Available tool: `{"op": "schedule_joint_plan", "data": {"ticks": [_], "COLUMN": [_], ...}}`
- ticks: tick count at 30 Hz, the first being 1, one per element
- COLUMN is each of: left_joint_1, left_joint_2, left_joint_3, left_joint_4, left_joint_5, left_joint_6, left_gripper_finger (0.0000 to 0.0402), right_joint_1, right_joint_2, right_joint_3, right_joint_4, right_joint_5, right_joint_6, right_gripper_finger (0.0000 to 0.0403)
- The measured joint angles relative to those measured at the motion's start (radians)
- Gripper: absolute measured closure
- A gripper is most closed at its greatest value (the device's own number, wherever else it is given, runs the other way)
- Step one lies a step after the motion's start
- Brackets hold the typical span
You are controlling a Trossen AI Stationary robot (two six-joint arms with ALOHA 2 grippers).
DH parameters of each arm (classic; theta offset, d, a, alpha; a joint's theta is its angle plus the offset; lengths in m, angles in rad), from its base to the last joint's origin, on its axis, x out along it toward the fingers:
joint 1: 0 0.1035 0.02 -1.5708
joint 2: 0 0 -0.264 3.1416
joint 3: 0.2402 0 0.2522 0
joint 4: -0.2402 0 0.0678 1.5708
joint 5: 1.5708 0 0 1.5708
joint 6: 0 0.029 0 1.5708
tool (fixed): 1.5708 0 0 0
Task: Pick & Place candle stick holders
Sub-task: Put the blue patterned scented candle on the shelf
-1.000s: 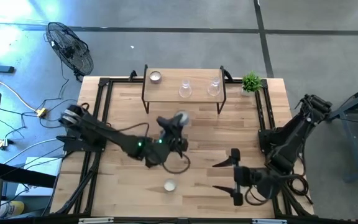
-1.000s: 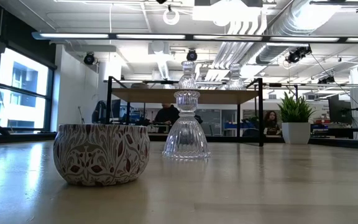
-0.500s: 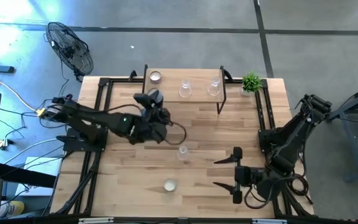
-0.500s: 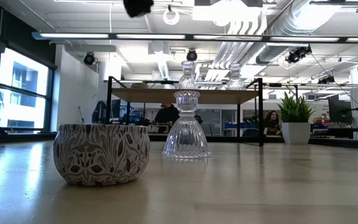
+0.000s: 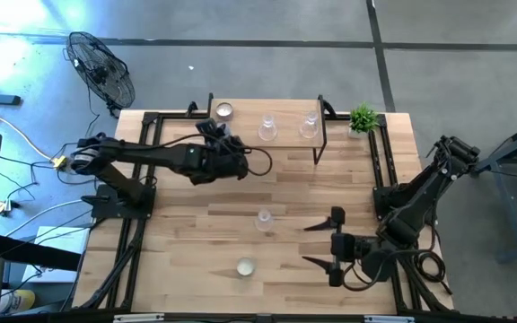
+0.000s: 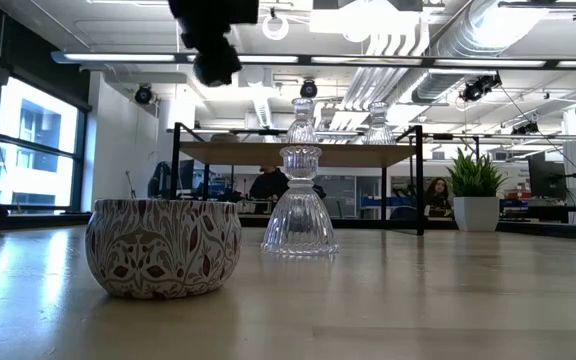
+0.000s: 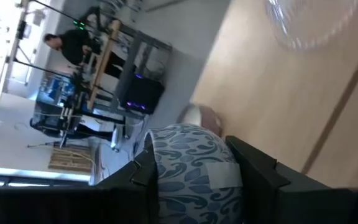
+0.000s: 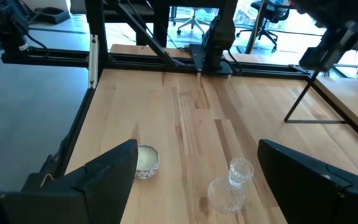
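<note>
My left gripper [image 5: 215,142] is raised beside the left end of the small shelf [image 5: 240,139] and is shut on a blue-patterned tealight cup [image 7: 191,165]. It also shows at the top of the low view [image 6: 213,45]. On the shelf stand a tealight cup [image 5: 224,111] and two clear glass holders [image 5: 267,127] [image 5: 309,126]. On the table stand a glass holder [image 5: 264,219] on its wide base and a patterned tealight cup [image 5: 245,266]. My right gripper [image 5: 323,242] is open and empty near the table's near right, facing these two. My left gripper pinches the blue-patterned cup by its round side wall [image 7: 166,180] between its two fingers [image 7: 253,168], one finger on each side. The cup is lifted clear of the table and the shelf.
A small green plant [image 5: 363,117] stands at the far right corner. The shelf's black legs [image 5: 319,148] stand on the table's far half. Black frame rails run along both sides [image 5: 144,170]. Bare wood lies between the shelf and the standing glass holder.
My left gripper has carried the cup from the table's middle toward the far edge and to the left, up to the shelf's left end, and has turned on the way. The glass holder that the arm covered now shows on the table. My right gripper has shifted slightly left.
</note>
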Motion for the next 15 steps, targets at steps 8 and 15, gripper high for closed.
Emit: {"op": "schedule_joint_plan", "data": {"ticks": [8,15], "left_joint_1": [0.067,0.122], "left_joint_2": [-0.002,-0.002], "left_joint_3": [-0.083,-0.15], "left_joint_4": [0.073,0.236], "left_joint_5": [0.046,0.149], "left_joint_6": [0.064,0.135], "left_gripper_finger": [0.0253,0.0251], "right_joint_1": [-0.005,-0.005], "right_joint_2": [0.0,0.0], "right_joint_3": [0.0,0.0], "right_joint_4": [0.0,0.0], "right_joint_5": [-0.001,-0.001], "right_joint_6": [-0.008,-0.011], "right_gripper_finger": [0.0078,0.0078]}}
